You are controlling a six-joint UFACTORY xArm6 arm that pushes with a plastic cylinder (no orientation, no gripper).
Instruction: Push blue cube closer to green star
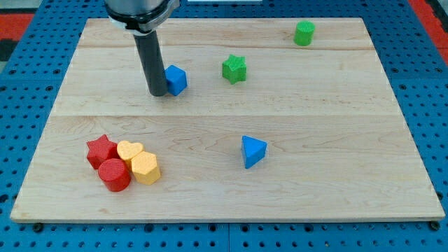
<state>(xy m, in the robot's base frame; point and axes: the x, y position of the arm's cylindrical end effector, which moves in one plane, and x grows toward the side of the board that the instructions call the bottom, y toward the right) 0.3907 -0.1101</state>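
No containers or jaws present; the rod's tip (158,93) touches the blue cube (175,79) on its left, green star (234,68) near, path unobstructed.

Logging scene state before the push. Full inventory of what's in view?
blue cube: 1, blue, upper centre-left of the board, touching or nearly touching the rod's right side
green star: 1, green, right of the blue cube, apart from it
green cylinder: 1, green, near the view's top right
blue triangular block: 1, blue, lower centre-right
red star: 1, red, lower-left cluster
red cylinder: 1, red, same cluster, nearest the view's bottom
yellow heart: 1, yellow, same cluster
yellow hexagonal block: 1, yellow, cluster's right side
wooden board: 1, light wood, on a blue perforated table
my tip: 1, dark rod end, just left of the blue cube
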